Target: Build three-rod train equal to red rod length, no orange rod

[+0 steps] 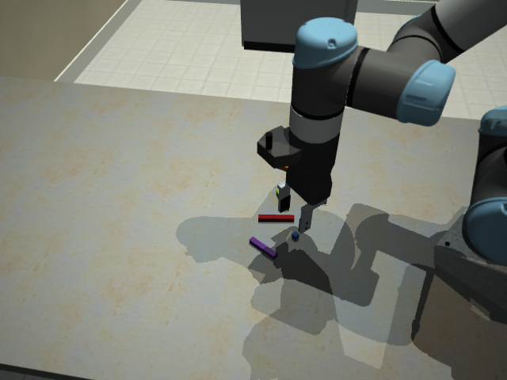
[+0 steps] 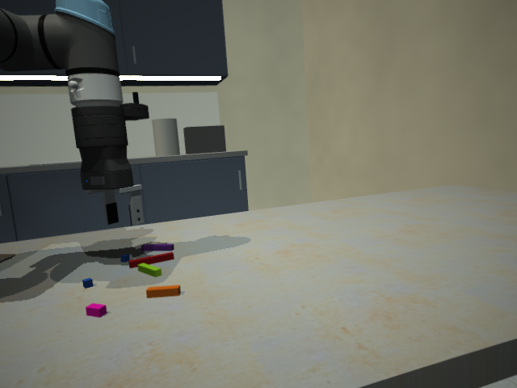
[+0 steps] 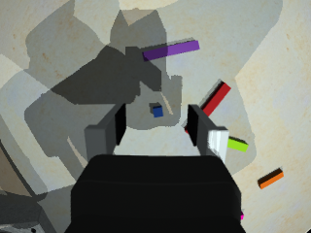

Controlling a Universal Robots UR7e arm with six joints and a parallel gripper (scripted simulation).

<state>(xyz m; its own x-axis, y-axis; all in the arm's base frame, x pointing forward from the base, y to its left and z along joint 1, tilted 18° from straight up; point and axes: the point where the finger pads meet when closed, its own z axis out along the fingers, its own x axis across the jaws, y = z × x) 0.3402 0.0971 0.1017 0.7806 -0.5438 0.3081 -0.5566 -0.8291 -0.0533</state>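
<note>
End effector (image 1: pixel 294 214) (image 2: pixel 123 215) (image 3: pixel 156 116): fingers wide apart, empty, above the bench (image 1: pixel 102 265) (image 2: pixel 334 271) (image 3: pixel 284 87). Wrist view, one blue rod (image 3: pixel 157 112) framed between the fingertips, below them. Purple rod (image 1: pixel 263 247) (image 2: pixel 157 246) (image 3: pixel 171 50), at twelve o'clock of it. Red rod (image 1: pixel 276 218) (image 2: pixel 151 259) (image 3: pixel 217 99), at three, partly behind one finger.
</note>
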